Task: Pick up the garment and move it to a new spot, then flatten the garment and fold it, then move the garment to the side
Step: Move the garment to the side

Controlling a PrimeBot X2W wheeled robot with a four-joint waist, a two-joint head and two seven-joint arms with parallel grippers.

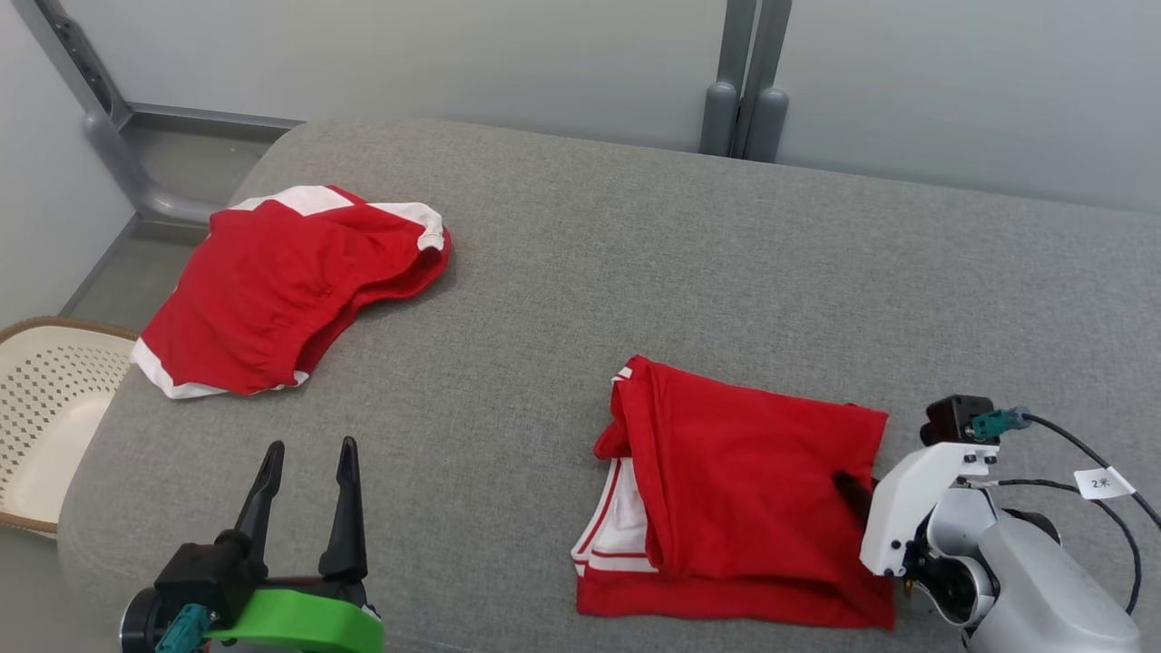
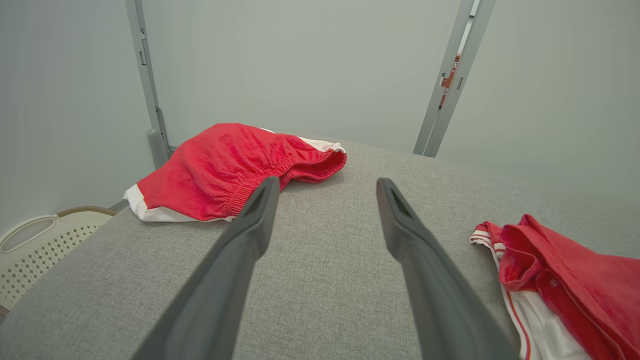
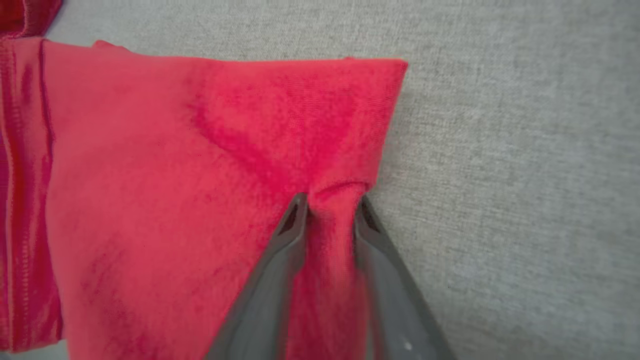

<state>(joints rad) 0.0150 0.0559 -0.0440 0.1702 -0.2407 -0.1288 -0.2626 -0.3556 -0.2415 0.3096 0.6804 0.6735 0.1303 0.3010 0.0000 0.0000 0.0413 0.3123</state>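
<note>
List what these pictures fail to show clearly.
Right gripper: in the head view its own white wrist covers most of its fingers.
Folded garment: the right wrist view's left and bottom edges cut it off.
Basket: the head view's left edge and the table hide part.

My wrist [image 1: 916, 508] hides most of my right gripper [image 1: 853, 494] in the head view; the basket [image 1: 50, 408] runs off the left edge.

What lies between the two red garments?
Nothing: between the crumpled shorts and the folded garment the grey padded surface is bare, per the head view.
</note>
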